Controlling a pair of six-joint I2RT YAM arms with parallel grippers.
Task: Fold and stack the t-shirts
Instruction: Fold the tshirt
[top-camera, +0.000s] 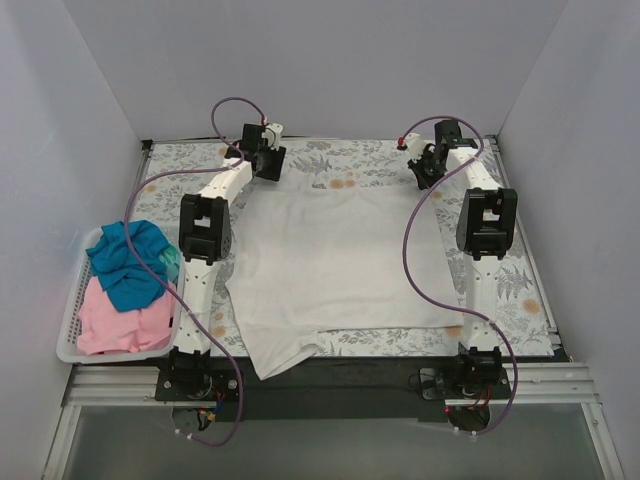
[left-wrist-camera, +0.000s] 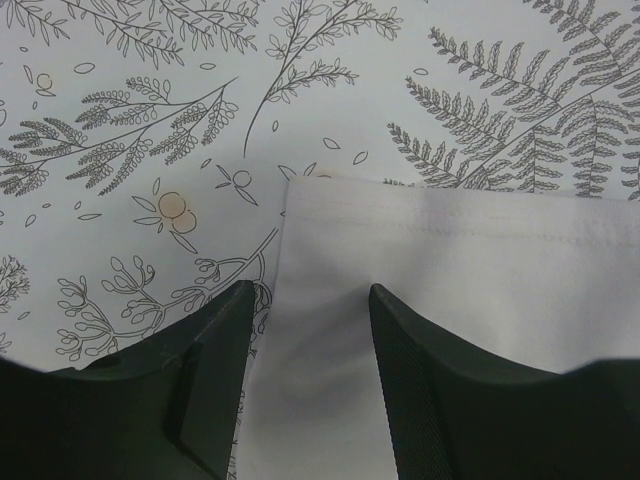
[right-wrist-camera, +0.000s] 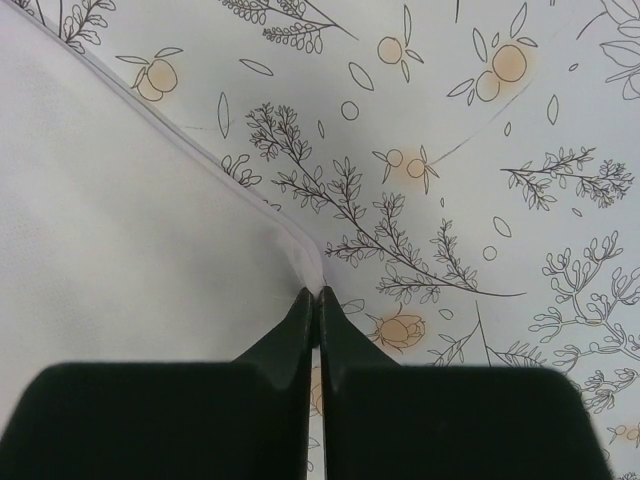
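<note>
left tool spread, straddling far-left hem corner of white t-shirt, no grip yet. right tool pressed together on far-right corner, looks a thin bite. Shirt flat on table. Risks: right corner slips free on lift; left tool closes beside the cloth, giving a skewed fold.

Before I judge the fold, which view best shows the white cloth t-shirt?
Top external: the white cloth t-shirt lies spread out, nearly whole. Left wrist shows only a hemmed corner between open jaws; right wrist a corner pinched by shut jaws.
</note>
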